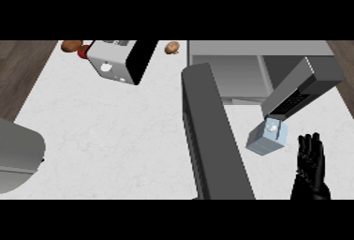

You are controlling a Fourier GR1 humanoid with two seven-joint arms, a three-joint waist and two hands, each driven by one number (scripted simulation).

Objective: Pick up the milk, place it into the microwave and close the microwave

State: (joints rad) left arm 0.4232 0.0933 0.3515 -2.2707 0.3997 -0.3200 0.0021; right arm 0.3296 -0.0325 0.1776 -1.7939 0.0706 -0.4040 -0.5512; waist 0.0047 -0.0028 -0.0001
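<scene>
Step in hand, judging by the layout: reaching for the milk, not yet grasped. Milk carton standing at centre right of the frame on the white tabletop, just below the microwave and its dark control panel, and to the right of the open microwave door that runs down the middle of the frame. Right hand at lower right, just beside the carton and apart from it, fingers straight and pointing up-frame, holding nothing. Left hand nowhere in view.

To do it well: move left toward the carton, spread thumb and fingers round its body low enough to avoid tipping, close only once the carton sits between them. Keep clear of the control panel hanging just above the carton's cap. Lift straight before swinging toward the cavity in the upper right, minding the open door edge. Toaster at upper left well out of the way.
</scene>
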